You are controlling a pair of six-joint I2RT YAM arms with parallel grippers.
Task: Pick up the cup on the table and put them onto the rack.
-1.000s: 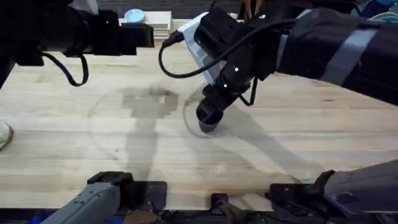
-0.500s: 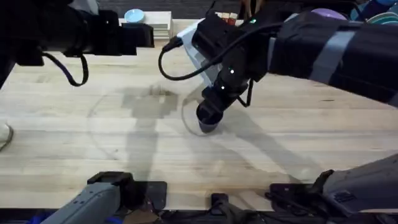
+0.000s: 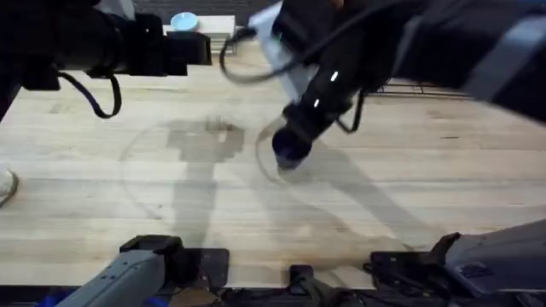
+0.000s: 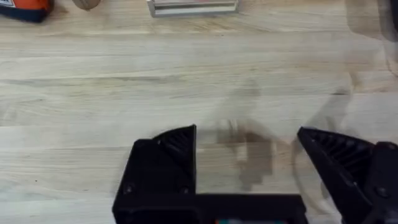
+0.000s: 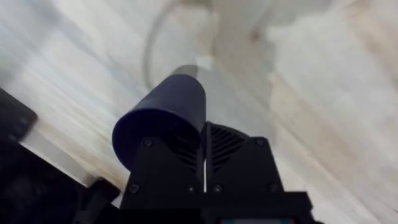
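A dark blue cup [image 3: 288, 153] hangs just above the middle of the wooden table [image 3: 409, 170], and my right gripper [image 3: 299, 141] is shut on its rim. In the right wrist view the cup [image 5: 165, 115] sticks out tilted from the closed gripper [image 5: 204, 146], with the tabletop below. A strip of the black wire rack [image 3: 426, 88] shows at the back right behind the right arm. My left gripper [image 4: 249, 168] hovers open over bare wood, its fingers [image 4: 171, 152] wide apart with nothing between them; the left arm reaches in from the back left [image 3: 183, 49].
A blue bowl [image 3: 183, 20] on a pale stack sits at the table's far edge. In the left wrist view an orange object [image 4: 25, 7] and a pale bar [image 4: 193, 6] lie far off. A rounded object [image 3: 5, 183] is at the left edge.
The right arm has risen toward the camera with the cup, which has left the tabletop and shifted slightly back. The left arm has not moved.
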